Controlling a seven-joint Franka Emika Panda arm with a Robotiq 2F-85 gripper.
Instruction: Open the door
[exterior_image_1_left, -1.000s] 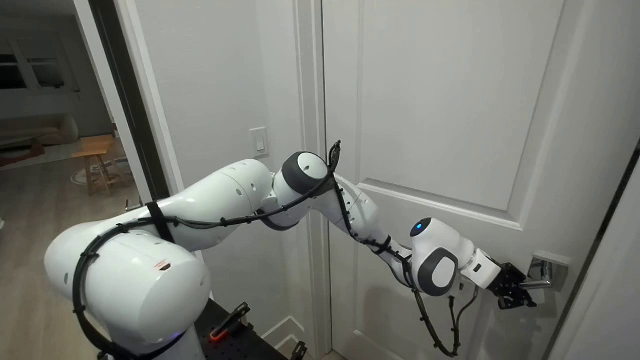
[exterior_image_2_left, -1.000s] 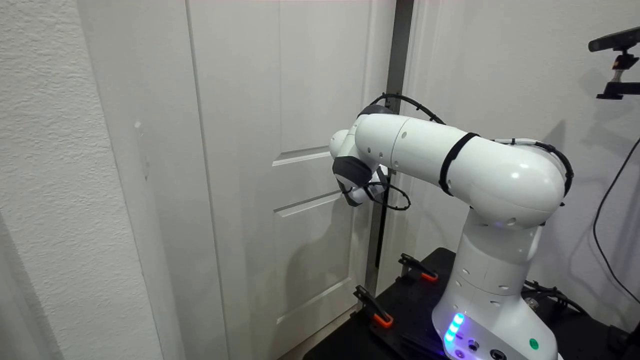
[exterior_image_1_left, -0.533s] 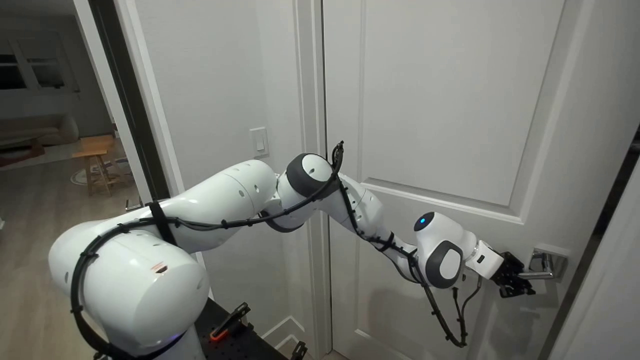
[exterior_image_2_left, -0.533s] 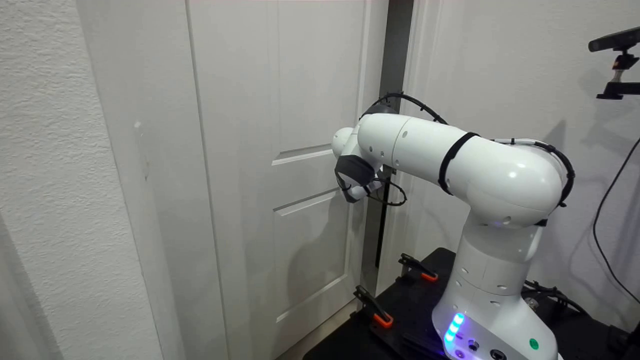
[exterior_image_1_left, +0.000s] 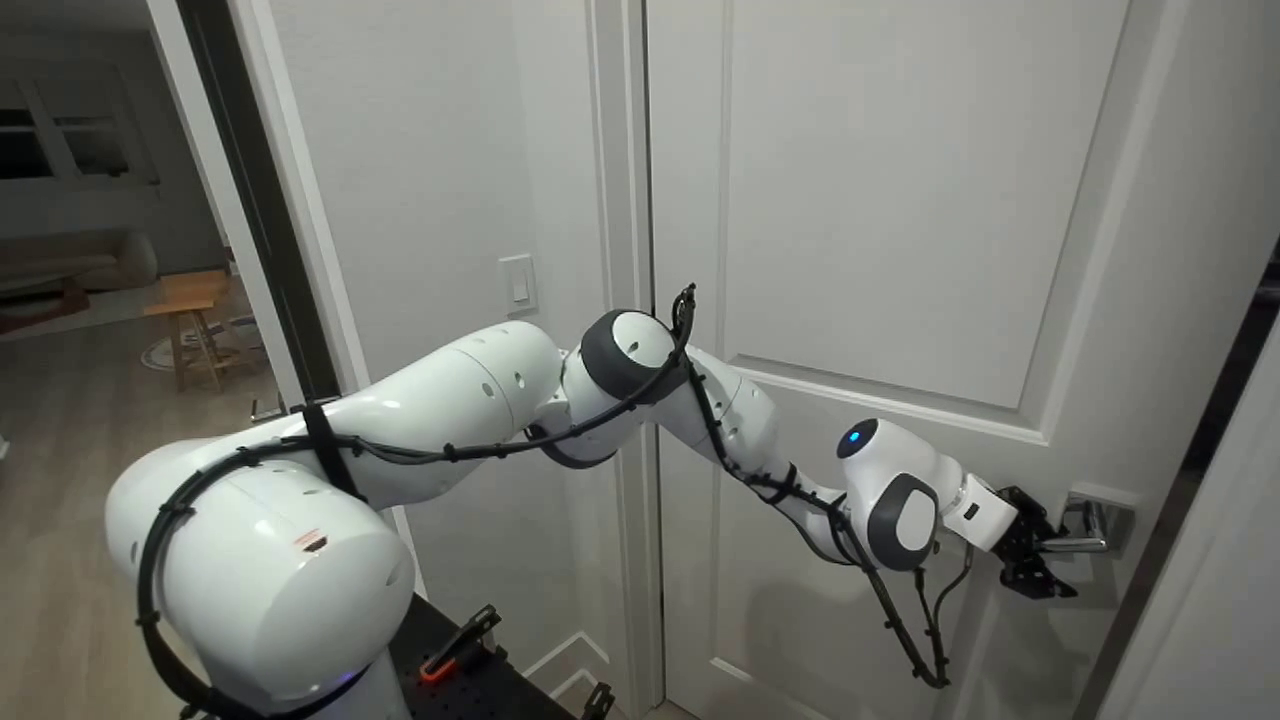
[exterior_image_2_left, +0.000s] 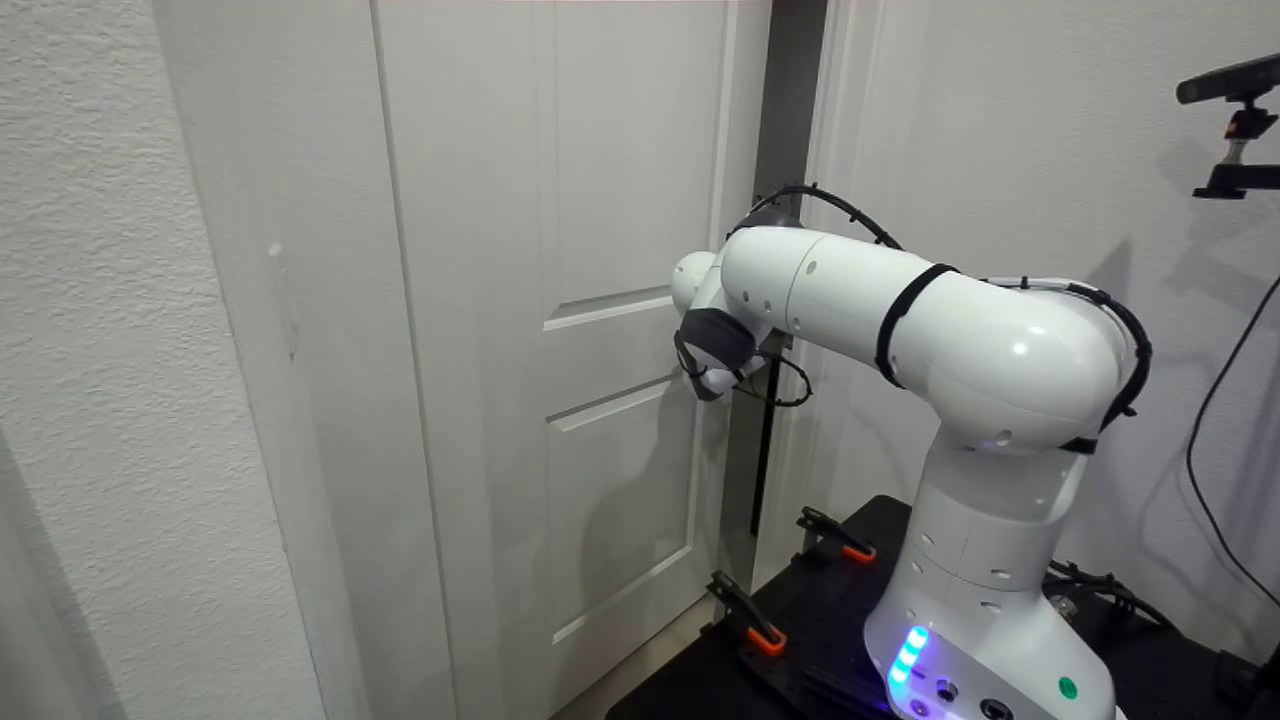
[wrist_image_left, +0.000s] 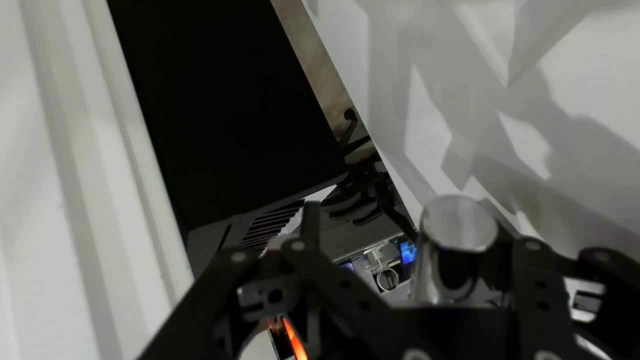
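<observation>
Since 1.0 s ago, the tall white door with raised rectangular panels (exterior_image_1_left: 880, 230) has swung a little further: the dark gap (exterior_image_1_left: 1221, 400) between its handle edge and the white door frame (exterior_image_2_left: 838, 120) is wider in both exterior views. My glossy white arm with dark grey joints (exterior_image_1_left: 450, 390) has moved along with it, and the jaws of my black 2-finger gripper (exterior_image_1_left: 1060, 563) stand wider apart than they did. The door stands ajar in front of me, and the gripper is at its polished silver metal lever handle (exterior_image_1_left: 1085, 545), which juts from a square silver plate (exterior_image_1_left: 1122, 525) near the door's edge. In the wrist view the lever runs between my 2 black fingers (wrist_image_left: 311, 225), just beside the finger at the right of that view and well apart from its partner; whether it touches the nearer finger I cannot tell. The jaws are well parted, gripping nothing. A black cable (exterior_image_1_left: 450, 453) is strapped along my arm. In an exterior view a white rectangular light switch (exterior_image_1_left: 518, 284) sits on the pale wall (exterior_image_1_left: 440, 180) beside the door. In an exterior view my white base (exterior_image_2_left: 975, 590), with its lit blue strip (exterior_image_2_left: 908, 655), stands on a black table (exterior_image_2_left: 685, 690) that holds 2 black-and-orange clamps (exterior_image_2_left: 748, 610).
</observation>
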